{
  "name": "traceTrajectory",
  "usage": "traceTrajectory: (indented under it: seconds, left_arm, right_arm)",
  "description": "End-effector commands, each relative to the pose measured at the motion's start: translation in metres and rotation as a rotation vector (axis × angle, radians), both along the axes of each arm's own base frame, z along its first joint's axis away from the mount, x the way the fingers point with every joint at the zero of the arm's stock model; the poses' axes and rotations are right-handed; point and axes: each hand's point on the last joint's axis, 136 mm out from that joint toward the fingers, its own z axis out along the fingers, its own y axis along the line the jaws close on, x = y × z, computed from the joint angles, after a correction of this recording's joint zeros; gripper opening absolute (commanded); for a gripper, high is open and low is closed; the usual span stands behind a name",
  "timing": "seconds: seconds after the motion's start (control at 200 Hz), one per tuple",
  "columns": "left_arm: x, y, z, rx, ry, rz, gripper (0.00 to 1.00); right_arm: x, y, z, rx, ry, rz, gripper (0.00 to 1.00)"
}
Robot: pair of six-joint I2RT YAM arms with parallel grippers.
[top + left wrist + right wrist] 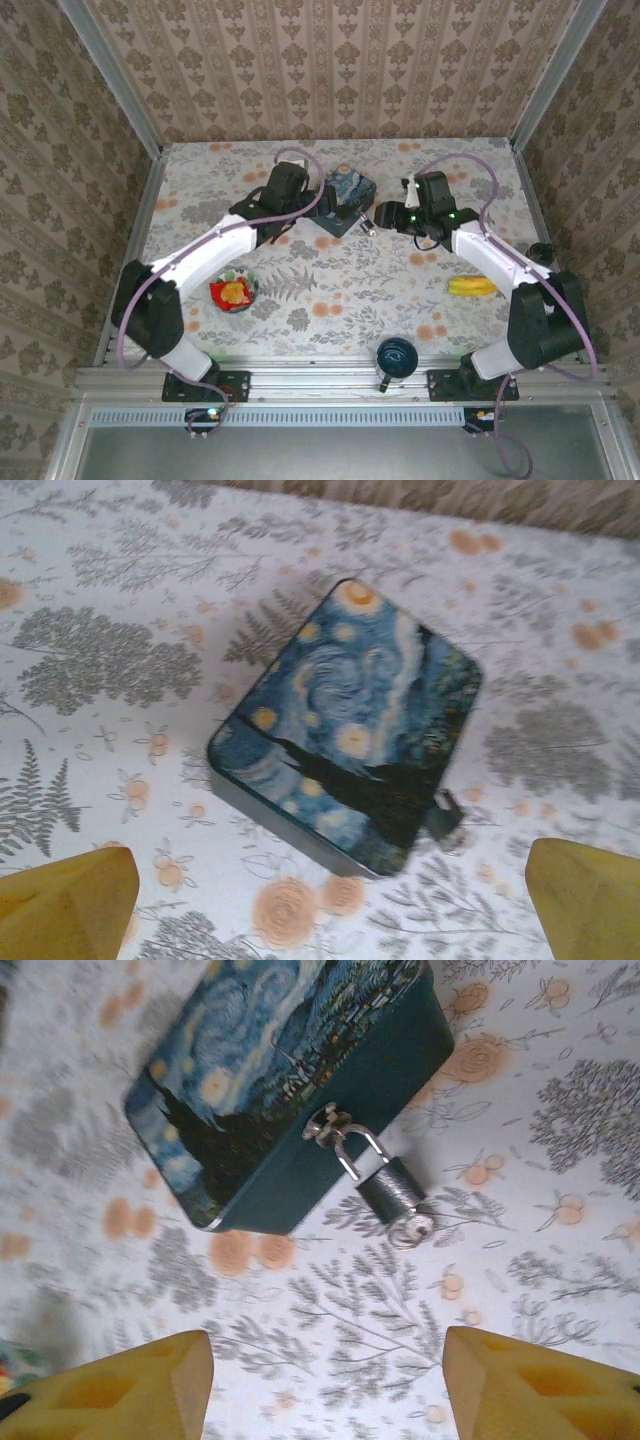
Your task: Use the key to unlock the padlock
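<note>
Tin box (345,725) painted with a starry night is kept shut, so its contents are hidden. The left gripper (325,915) and right gripper (325,1390) are held wide open, empty, near it. The padlock (392,1192) is hung from the tin's clasp.

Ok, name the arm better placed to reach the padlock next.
Right, likely. Its wrist view faces the padlock squarely, hanging on the tin side, ahead of its open fingers. From the left wrist, the padlock only peeks past the tin's far corner.
</note>
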Motion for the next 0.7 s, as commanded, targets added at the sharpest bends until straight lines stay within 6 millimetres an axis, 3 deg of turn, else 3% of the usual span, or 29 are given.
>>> traceTrajectory:
  seconds: [0.0,0.055,0.255,0.52,0.695]
  left_arm:
    - [0.008,0.001,-0.028,0.103,0.062,-0.035,1.0]
    - [0.015,-0.002,-0.038,0.117,0.08,-0.033,1.0]
    - [0.028,-0.015,-0.065,0.129,0.141,-0.043,1.0]
    - [0.027,-0.008,-0.087,0.145,0.192,-0.019,1.0]
    - [0.025,-0.006,-0.099,0.16,0.215,-0.015,1.0]
  right_arm:
    - [-0.012,-0.008,-0.026,-0.308,0.05,0.143,0.68]
    - [-0.007,-0.005,-0.031,-0.374,0.044,0.179,0.75]
    - [0.015,0.001,-0.051,-0.534,0.044,0.234,0.74]
    - [0.042,0.014,-0.08,-0.557,0.051,0.282,0.75]
    - [0.054,0.025,-0.089,-0.552,0.048,0.324,0.74]
